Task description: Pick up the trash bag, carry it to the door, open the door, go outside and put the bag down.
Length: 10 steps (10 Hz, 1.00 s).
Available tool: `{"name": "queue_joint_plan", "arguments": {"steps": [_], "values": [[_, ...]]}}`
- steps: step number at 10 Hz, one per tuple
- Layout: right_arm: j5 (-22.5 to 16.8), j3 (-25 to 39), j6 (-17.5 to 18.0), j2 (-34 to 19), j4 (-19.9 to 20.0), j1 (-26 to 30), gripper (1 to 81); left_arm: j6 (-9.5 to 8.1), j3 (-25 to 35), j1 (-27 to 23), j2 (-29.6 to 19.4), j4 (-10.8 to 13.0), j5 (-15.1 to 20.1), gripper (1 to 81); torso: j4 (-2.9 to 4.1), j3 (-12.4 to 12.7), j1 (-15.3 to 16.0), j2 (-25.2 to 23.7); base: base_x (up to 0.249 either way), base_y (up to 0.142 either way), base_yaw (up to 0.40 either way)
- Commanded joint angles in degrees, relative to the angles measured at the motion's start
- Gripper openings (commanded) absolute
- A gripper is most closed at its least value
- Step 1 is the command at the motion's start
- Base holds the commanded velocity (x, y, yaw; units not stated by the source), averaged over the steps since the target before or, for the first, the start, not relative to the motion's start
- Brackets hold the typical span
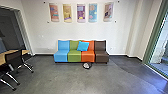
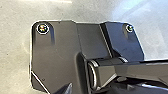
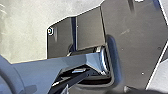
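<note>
What I take for the bag sits on the floor just in front of the orange seat, a small rounded lump with a dark rim and a whitish middle. I can't tell whether my left pincer or my right pincer is wide, narrow or holding anything.

The floor is smooth grey, mottled, with a dull sheen. Four smooth, boxy seats stand side by side against the white wall: blue, green, orange, then brown. A square, bright blue cushion leans across the green and orange backs.

Above them hang five upright posters with curved edges, in pinks, yellow, purple and pale blue; whatever is printed on them is too blurred to read. To my left, a dark chair with shiny metal legs stands at a light wooden table, near a dark doorway. To my right, clear glass rises in a green frame.
</note>
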Motion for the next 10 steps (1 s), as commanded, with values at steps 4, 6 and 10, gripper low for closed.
{"name": "queue_joint_plan", "arguments": {"steps": [4, 6, 10], "values": [[-2.7, 0.7, -0.6, 0.2, -1.3, 2.0, 81.1, 0.1, 0.4, -2.3, -0.2, 0.7, 2.5, 81.1, 0.0, 0.0, 0.0, 0.0, 0.138, 0.0, 0.0], [-2.7, 0.7, -0.6, 0.2, -1.3, 1.9, 81.1, 0.1, 0.4, -2.3, -0.2, 0.7, 2.5, 81.1, 0.0, 0.0, 0.0, 0.0, 0.147, 0.0, 0.0], [-2.7, 0.7, -0.6, 0.3, -1.3, 2.0, 81.1, 0.1, 0.4, -2.3, -0.2, 0.8, 2.5, 81.1, 0.0, 0.0, 0.0, 0.0, 0.151, 0.0, 0.0]]}}
